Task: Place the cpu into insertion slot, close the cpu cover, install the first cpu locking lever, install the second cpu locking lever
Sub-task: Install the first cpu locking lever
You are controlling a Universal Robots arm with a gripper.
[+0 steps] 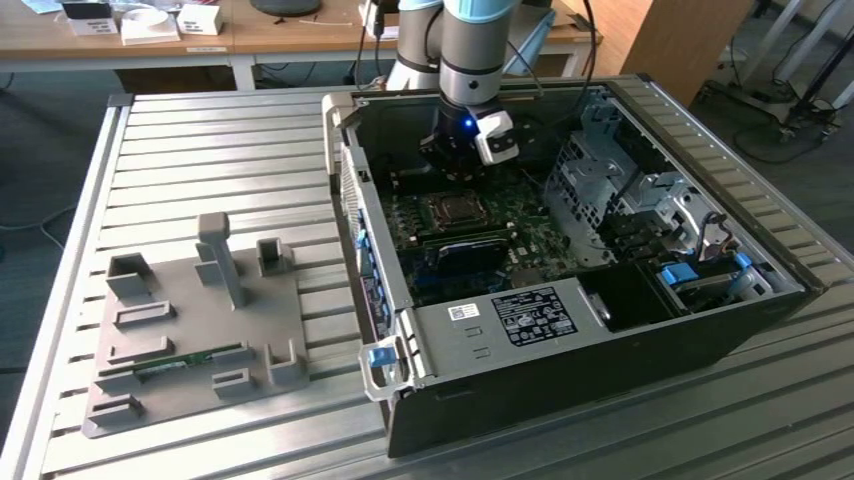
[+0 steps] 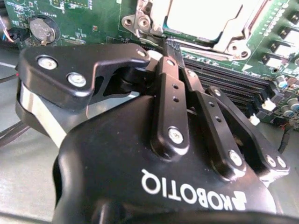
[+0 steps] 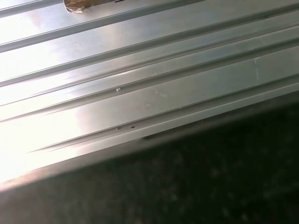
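**Hovering over the socket with fingers pinched together**

Reaching down into the open computer case, the gripper hangs just beside the insertion slot, its fingers pressed narrow with nothing between them. The cpu lies in that slot under the cpu cover. Memory slots run alongside the slot.

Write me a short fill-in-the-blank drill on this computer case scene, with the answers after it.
1. The pincer hangs inside the open black computer ____.
2. In the second wrist view, the cpu cover lies ____ over the cpu.
3. The grey fixture plate sits on the ribbed metal ____.
4. The motherboard is ____ in colour.

Answers: case; closed; table; green
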